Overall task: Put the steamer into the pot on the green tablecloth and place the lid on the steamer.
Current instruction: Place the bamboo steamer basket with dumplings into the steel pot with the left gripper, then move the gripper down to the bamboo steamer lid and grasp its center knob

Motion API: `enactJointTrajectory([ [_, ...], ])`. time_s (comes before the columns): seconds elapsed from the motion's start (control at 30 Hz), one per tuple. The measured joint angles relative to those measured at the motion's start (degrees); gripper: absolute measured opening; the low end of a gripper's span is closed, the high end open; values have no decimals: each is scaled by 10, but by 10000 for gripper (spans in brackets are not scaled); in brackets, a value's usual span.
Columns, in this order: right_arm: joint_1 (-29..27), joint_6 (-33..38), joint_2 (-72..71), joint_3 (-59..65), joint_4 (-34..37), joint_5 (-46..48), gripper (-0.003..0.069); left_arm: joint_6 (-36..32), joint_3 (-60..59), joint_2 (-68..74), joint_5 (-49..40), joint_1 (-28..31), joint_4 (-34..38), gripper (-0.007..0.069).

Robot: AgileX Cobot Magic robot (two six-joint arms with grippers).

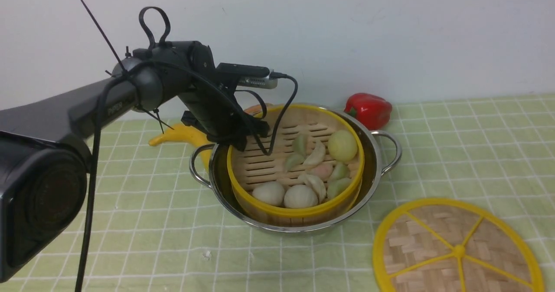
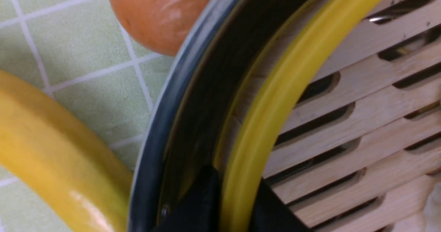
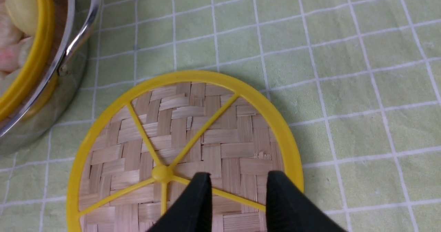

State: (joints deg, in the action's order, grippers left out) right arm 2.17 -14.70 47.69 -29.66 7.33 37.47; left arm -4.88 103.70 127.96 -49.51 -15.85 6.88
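Observation:
The steamer (image 1: pixel 295 211), a bamboo basket with yellow rims, sits inside the steel pot (image 1: pixel 373 170) on the green tablecloth (image 1: pixel 477 144). Buns and dumplings lie on its slatted floor. My left gripper (image 1: pixel 240 140) is at the steamer's far left rim. In the left wrist view its two black fingers straddle the yellow rim (image 2: pixel 275 97), and my left gripper (image 2: pixel 237 204) is opening. The lid (image 1: pixel 455 250), a flat woven disc, lies on the cloth right of the pot. My right gripper (image 3: pixel 237 180) hangs open above the lid (image 3: pixel 206 128), holding nothing.
A yellow banana (image 1: pixel 177 138) lies on the cloth just left of the pot, under my left arm. An orange fruit (image 2: pixel 158 14) rests against the pot's far rim. A red pepper (image 1: pixel 368 109) stands behind the pot. The wall runs close behind.

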Motion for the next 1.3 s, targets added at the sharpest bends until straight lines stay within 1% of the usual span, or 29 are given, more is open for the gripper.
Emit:
enactJointTrajectory([
  [0.1, 0, 0, 0, 0, 0, 4, 242, 2, 2, 0, 0, 0, 5, 169],
  [0.13, 0, 1, 0, 0, 0, 4, 242, 2, 7, 0, 0, 0, 6, 207],
  [0.17, 0, 1, 0, 0, 0, 4, 242, 2, 10, 0, 0, 0, 6, 213],
  [0.2, 0, 1, 0, 0, 0, 5, 242, 2, 21, -2, -3, 0, 6, 250],
  [0.23, 0, 1, 0, 0, 0, 5, 242, 2, 27, -4, -7, 0, 6, 270],
  [0.3, 0, 1, 0, -2, 0, 7, 242, 2, 60, -11, -32, 0, 4, 318],
  [0.33, 0, 1, 0, -3, 0, 7, 242, 2, 63, -12, -34, 0, 4, 318],
  [0.37, 0, 5, 0, -7, 0, 7, 242, 2, 93, -18, -63, 0, 2, 347],
  [0.43, 0, 24, 0, -17, 11, 4, 242, 2, 136, -25, -105, 0, -1, 367],
  [0.53, 2, 84, 11, -42, 86, -15, 242, -4, 206, -37, -182, 0, -14, 377],
  [0.6, 5, 120, 23, -51, 130, -21, 242, -6, 229, -42, -189, 0, -20, 377],
  [0.67, 31, 205, 57, -73, 222, -23, 242, -7, 270, -65, -196, 0, -29, 365],
  [0.7, 34, 220, 60, -76, 230, -22, 242, -8, 273, -73, -196, 0, -29, 361],
  [0.77, 78, 303, 113, -92, 297, -8, 242, -11, 280, -111, -197, 0, -29, 321],
  [0.8, 89, 315, 132, -96, 306, 1, 242, -13, 280, -125, -199, 0, -27, 299],
  [0.83, 111, 331, 160, -104, 311, 18, 242, -13, 280, -147, -199, 0, -25, 272],
  [0.87, 122, 332, 179, -108, 306, 34, 242, -14, 280, -159, -199, 0, -24, 248],
  [0.9, 133, 324, 207, -117, 292, 48, 242, -15, 276, -184, -199, 0, -22, 209],
  [0.93, 133, 324, 207, -117, 292, 48, 242, -16, 275, -188, -199, 0, -22, 202],
  [0.97, 141, 301, 244, -132, 253, 67, 242, -19, 265, -227, -199, 0, -20, 152],
  [1.03, 143, 248, 286, -158, 183, 84, 242, -25, 243, -281, -199, 0, -20, 76],
  [1.1, 143, 181, 322, -187, 92, 100, 242, -39, 205, -338, -199, 0, -25, 8],
  [1.17, 143, 130, 343, -213, 33, 113, 242, -51, 165, -396, -199, 0, -28, -21],
  [1.2, 143, 108, 355, -228, -2, 122, 242, -57, 139, -426, -199, 0, -30, -23],
  [1.27, 143, 80, 368, -245, -37, 135, 242, -74, 73, -480, -198, 0, -30, -23],
  [1.3, 143, 78, 370, -246, -42, 136, 242, -76, 66, -486, -198, 0, -30, -23],
])
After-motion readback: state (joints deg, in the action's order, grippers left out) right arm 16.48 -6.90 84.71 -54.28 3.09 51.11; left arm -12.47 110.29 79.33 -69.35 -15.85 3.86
